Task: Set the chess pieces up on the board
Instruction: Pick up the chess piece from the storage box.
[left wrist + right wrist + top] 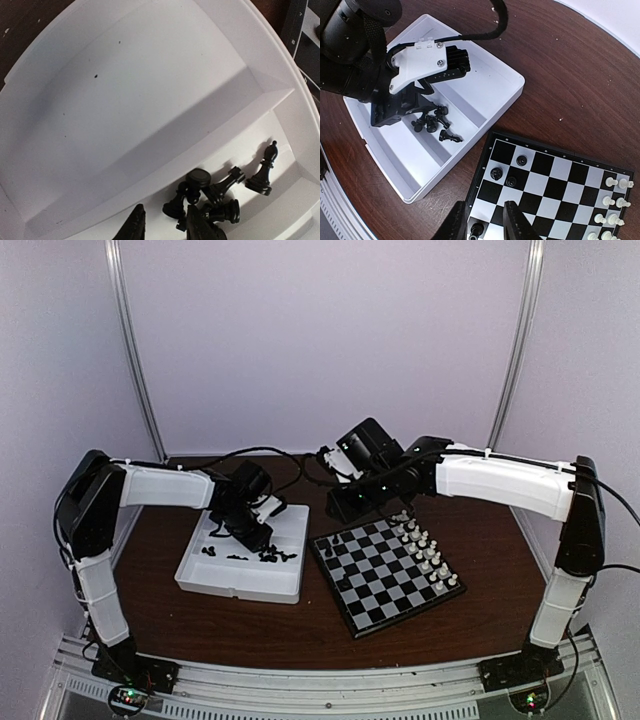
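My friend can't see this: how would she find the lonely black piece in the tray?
Find the white tray beside the chessboard. Inside it black pieces huddle. The bishop sits apart from that heap, with a little ball on top.

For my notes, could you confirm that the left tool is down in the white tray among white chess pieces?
Not quite: the left wrist view shows the left tool down in the white tray among black chess pieces, not white ones.
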Robot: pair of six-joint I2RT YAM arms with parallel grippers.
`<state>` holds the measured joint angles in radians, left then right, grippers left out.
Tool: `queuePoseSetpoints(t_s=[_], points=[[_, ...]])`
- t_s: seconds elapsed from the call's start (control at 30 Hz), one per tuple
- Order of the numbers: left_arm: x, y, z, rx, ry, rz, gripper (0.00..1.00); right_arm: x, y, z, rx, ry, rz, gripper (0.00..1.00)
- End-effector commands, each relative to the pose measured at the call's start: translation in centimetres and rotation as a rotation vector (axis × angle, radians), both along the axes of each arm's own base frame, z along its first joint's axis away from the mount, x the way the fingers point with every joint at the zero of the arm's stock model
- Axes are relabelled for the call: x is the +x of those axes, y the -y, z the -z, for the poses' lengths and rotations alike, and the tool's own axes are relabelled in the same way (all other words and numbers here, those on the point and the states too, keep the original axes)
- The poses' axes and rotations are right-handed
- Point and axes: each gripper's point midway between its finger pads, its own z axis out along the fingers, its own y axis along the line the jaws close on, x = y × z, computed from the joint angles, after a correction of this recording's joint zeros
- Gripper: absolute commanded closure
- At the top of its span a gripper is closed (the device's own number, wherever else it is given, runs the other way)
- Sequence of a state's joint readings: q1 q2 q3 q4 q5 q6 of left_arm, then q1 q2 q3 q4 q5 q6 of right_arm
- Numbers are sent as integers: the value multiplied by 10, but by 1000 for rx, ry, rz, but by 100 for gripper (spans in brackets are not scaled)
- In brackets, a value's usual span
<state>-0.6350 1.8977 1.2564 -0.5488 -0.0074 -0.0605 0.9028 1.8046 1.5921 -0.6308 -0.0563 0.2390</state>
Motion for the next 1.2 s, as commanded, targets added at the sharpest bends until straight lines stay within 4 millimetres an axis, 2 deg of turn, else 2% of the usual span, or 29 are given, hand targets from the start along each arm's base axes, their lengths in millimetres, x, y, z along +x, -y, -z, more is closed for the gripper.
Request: queuePoseSetpoints(t_s=[0.0, 0.2, 0.3, 0.5, 0.87, 1.03, 1.17], points=[[4, 4, 3, 18, -7, 29, 71, -1, 2, -15, 35, 20, 5, 72], [0, 1, 17, 50, -40, 43, 71, -1, 1, -14, 35, 17, 3, 72], [-8, 7, 22, 28, -91, 67, 72, -1, 1, -13, 37, 14, 4, 72], [-15, 4, 24, 37, -123, 67, 80, -2, 1, -11, 37, 10, 6, 72], [-19, 0, -18, -54, -26, 18, 83, -3, -5, -9, 81, -16, 15, 72], [-16, -4, -37, -103, 77, -5, 83, -8, -24, -11, 188, -80, 8, 72], [-26, 11, -60, -262, 134, 49, 82, -13, -44, -10, 291, -165, -4, 72]])
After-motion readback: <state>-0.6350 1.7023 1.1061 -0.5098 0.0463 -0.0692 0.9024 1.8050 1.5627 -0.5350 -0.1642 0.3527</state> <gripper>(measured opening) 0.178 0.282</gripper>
